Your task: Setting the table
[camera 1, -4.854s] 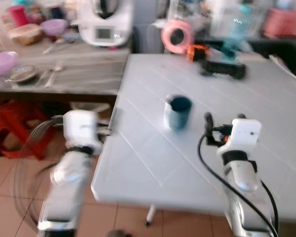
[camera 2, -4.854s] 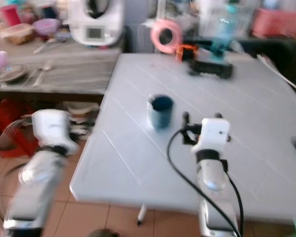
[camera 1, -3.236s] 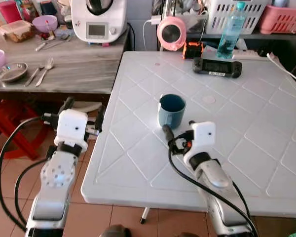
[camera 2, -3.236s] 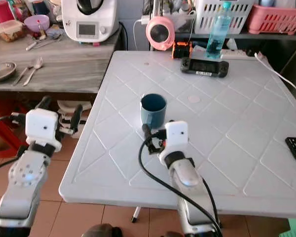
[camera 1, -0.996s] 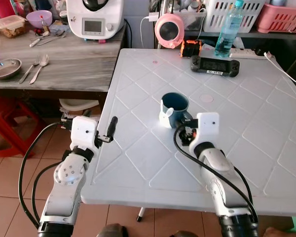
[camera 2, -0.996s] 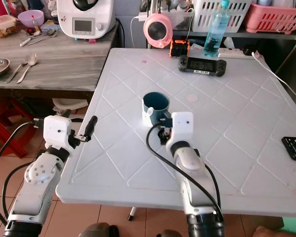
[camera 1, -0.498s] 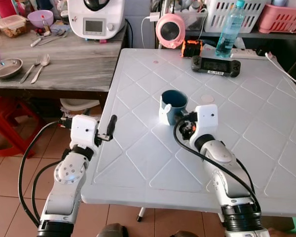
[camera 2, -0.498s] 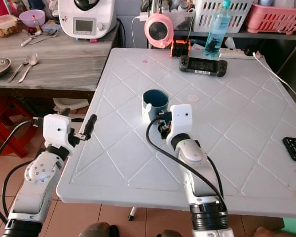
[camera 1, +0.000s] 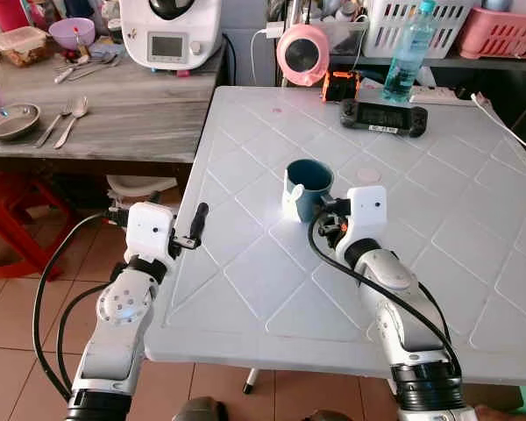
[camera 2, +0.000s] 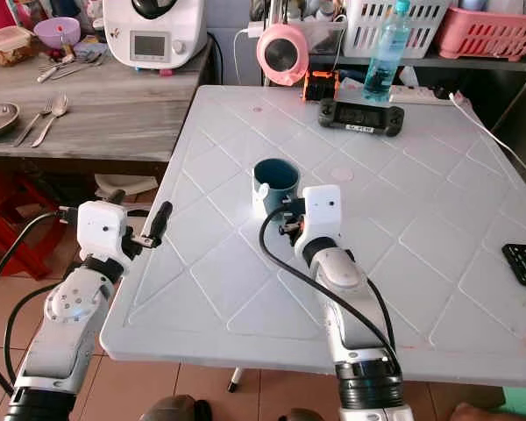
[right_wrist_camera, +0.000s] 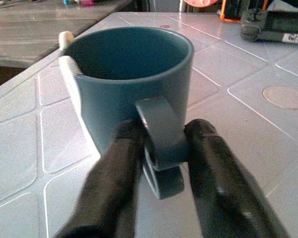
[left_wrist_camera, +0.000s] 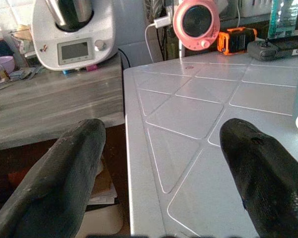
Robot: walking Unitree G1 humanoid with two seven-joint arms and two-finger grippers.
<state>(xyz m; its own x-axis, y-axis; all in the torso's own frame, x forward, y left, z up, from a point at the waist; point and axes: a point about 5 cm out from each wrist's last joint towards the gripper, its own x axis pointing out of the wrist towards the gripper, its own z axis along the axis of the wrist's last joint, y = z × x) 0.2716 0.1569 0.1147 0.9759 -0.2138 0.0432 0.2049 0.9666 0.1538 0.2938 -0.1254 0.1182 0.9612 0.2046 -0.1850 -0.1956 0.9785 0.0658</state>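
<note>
A blue mug [camera 1: 309, 184] stands upright near the middle of the white table [camera 1: 438, 228], with a white piece on its left side [right_wrist_camera: 69, 64]. My right gripper [right_wrist_camera: 164, 131] is a little above the table just in front of the mug. Its two black fingers [right_wrist_camera: 124, 148] press on either side of the mug's handle [right_wrist_camera: 159, 129], shut on it. My left gripper [left_wrist_camera: 164, 129] is open at the table's left edge, one finger [camera 1: 199, 217] over the table and the other beyond the edge, with nothing between them.
A wooden counter [camera 1: 114, 114] to the left carries a white kitchen machine [camera 1: 171, 35], bowls and cutlery [camera 1: 66, 121]. A game controller [camera 1: 381, 116], a water bottle [camera 1: 403, 53] and a pink appliance [camera 1: 302, 53] sit at the table's far side. A red stool [camera 1: 9, 228] stands below the counter.
Over the last second my right gripper has stayed at the mug and its fingers now hold the handle. The left arm has barely moved.
</note>
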